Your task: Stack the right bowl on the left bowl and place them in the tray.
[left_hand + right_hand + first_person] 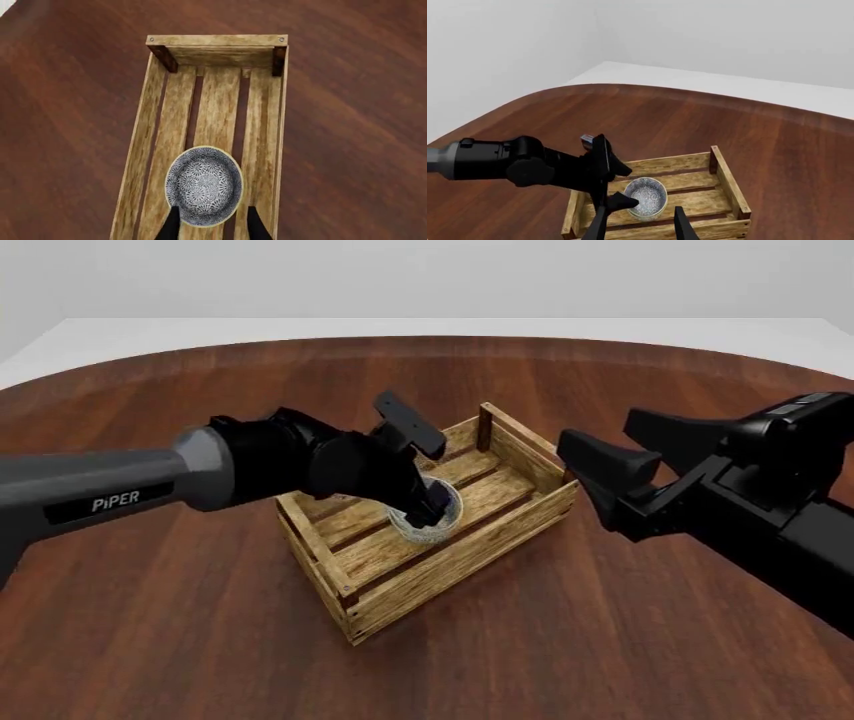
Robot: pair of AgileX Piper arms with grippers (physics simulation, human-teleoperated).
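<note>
A bowl (203, 182) with a grey flower pattern and a pale rim sits on the slats inside the tray (217, 40), near one end. Only one bowl's inside shows, and I cannot tell whether another sits nested under it. My left gripper (212, 209) is open, its black fingers standing on either side of the bowl's near rim. In the front view the bowl (430, 518) is partly hidden behind the left gripper (424, 500) within the tray (454, 560). My right gripper (598, 445) hovers open and holding nothing, to the right of the tray and above it.
The dark wooden table (641, 640) curves away toward a white floor at the back. The left arm (120, 490) reaches in from the left over the tray. From the right wrist view the tray (660, 162), the bowl (646, 197) and the left gripper (617, 180) lie ahead.
</note>
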